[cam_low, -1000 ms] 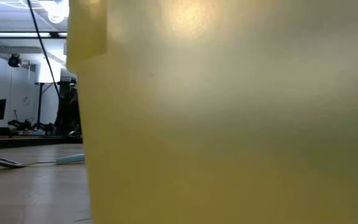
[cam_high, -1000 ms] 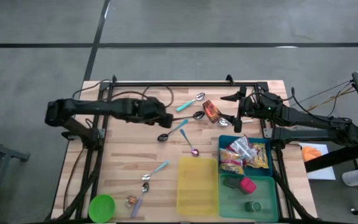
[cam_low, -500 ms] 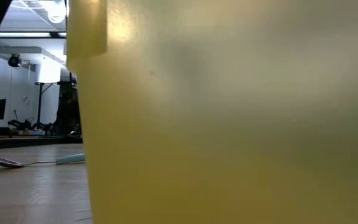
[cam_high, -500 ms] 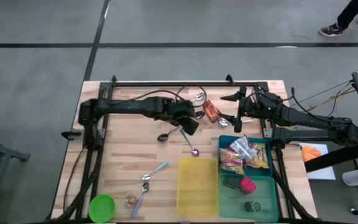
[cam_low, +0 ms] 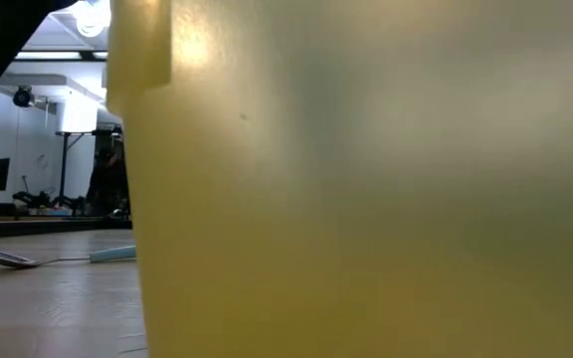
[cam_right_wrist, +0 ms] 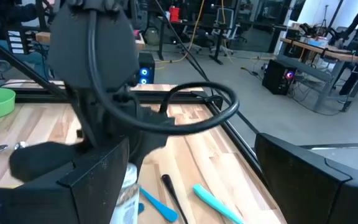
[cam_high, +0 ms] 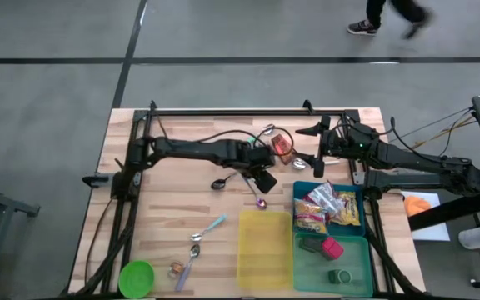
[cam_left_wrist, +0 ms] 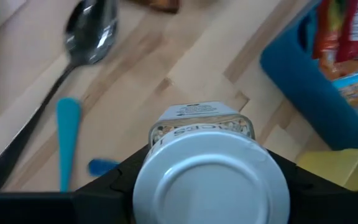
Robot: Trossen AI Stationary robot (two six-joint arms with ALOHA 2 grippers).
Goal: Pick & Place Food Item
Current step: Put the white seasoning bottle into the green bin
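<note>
My left claw (cam_left_wrist: 210,180) grips a jar (cam_left_wrist: 209,163), lid toward my wrist camera, long axis pointing down at the counter (cam_left_wrist: 185,74) beside the blue bin (cam_left_wrist: 303,68); overhead hides it

Pale butcher-block wood on the table (cam_high: 165,208). Lime green bowl (cam_high: 137,277); translucent yellow bin (cam_high: 264,250); blue tray (cam_high: 305,190); green tray (cam_high: 307,265). White lid, printed pale label on the can (cam_left_wrist: 207,163). Turquoise spoon handle (cam_left_wrist: 68,137). Possibly red-orange snack wrapper (cam_high: 283,147).
</note>
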